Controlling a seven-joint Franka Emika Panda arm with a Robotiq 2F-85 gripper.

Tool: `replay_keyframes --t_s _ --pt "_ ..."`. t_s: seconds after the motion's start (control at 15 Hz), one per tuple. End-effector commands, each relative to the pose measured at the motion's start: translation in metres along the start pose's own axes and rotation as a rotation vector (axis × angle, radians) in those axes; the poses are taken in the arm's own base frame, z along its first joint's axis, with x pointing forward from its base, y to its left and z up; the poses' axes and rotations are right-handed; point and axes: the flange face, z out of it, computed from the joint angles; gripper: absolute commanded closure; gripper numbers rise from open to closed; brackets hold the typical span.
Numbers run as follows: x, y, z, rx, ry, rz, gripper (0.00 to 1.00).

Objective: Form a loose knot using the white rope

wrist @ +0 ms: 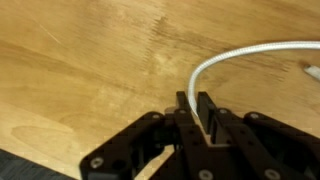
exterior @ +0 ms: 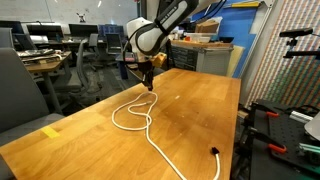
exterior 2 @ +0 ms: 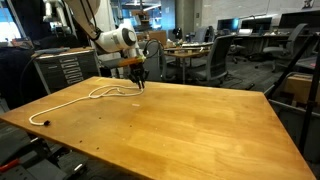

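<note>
Office desks and swivel chairs (exterior 2: 215, 55) are filling the background behind a broad wooden table (exterior: 200, 100). On its top, the white rope (exterior: 155, 138) is lying in loose curves. In an exterior view it is winding from the centre of the frame down toward the lower right, where its dark tip (exterior: 216, 152) is resting near the table's edge. In an exterior view the rope (exterior 2: 65, 105) is trailing from the left edge of the tabletop up toward the upper centre. There the gripper (exterior 2: 140, 84) is reaching straight down toward the wood. In the wrist view the black fingers (wrist: 183, 103) are closing at bottom centre with the rope (wrist: 250, 49) lying on the wood below them. From there the cord is arching upward and running off to the right edge.
</note>
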Motion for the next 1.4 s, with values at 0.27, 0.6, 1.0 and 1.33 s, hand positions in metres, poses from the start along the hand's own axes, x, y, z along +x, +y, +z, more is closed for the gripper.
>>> replay_keyframes --t_s 0.27,0.6,1.0,1.33 --pt "0.003 -0.023 -0.069 0.079 0.105 0.011 0.77" --pt "0.009 -0.025 -0.058 0.071 0.081 0.002 0.36" --pt "0.014 -0.021 -0.015 0.079 0.064 0.075 0.05" --pt "0.019 -0.009 0.015 0.048 0.123 0.142 0.0"
